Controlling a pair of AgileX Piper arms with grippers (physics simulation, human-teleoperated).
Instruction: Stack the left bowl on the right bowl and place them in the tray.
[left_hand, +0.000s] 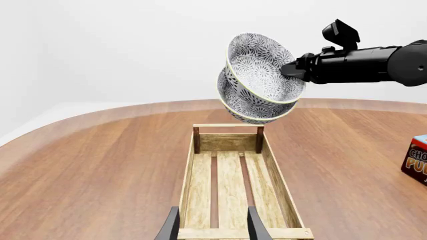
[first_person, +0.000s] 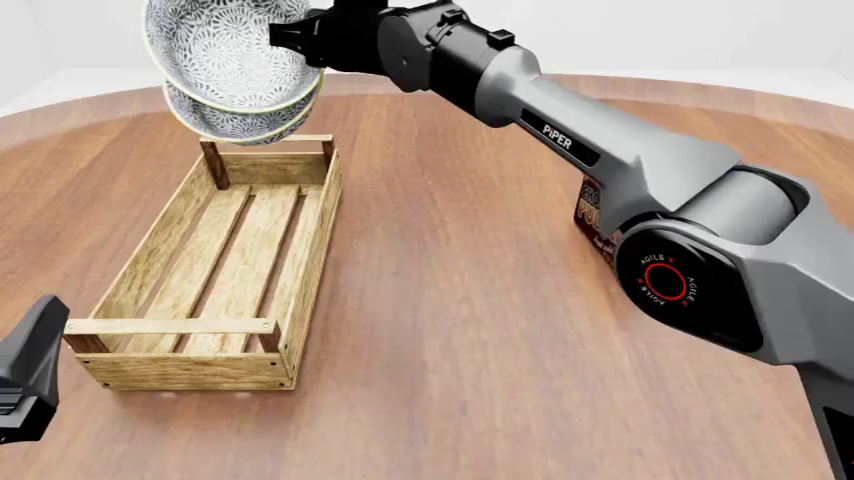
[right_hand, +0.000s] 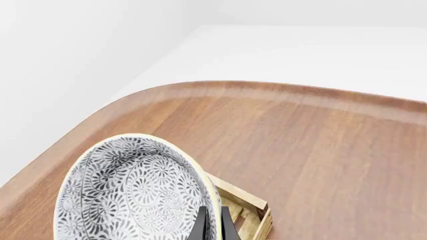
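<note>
- so the right arm is stretched way out, reaching from the right side of the front view diagonally across the table toward its far left part; grey links, black wrist, "PIPER" printed on the forearm
- right gripper is pinched on the rim of the stacked bowls; in the right wrist view the two dark fingers sit clamped either side of the bowl wall, so it's closed on them
- upper bowl is nested inside the lower bowl; both have that grey-and-white floral pattern with a pale rim; the pair is tipped steeply, openings facing roughly toward the camera side rather than up
- the stack hangs in the air above the far end of the tray, not touching it; in the left wrist view the bottom of the lower bowl looks just above the tray's far end slat
- tray is the long slatted wooden crate lying on the left part of the table, long axis running away from the arms
- left gripper is low at the near end of the tray, pointed down its length; fingers spread apart with nothing between them, so open; only a black bit of that arm shows at the bottom left of the front view
- chocolate pudding box stands toward the right part of the table, mostly hidden behind the right arm in the front view
</note>
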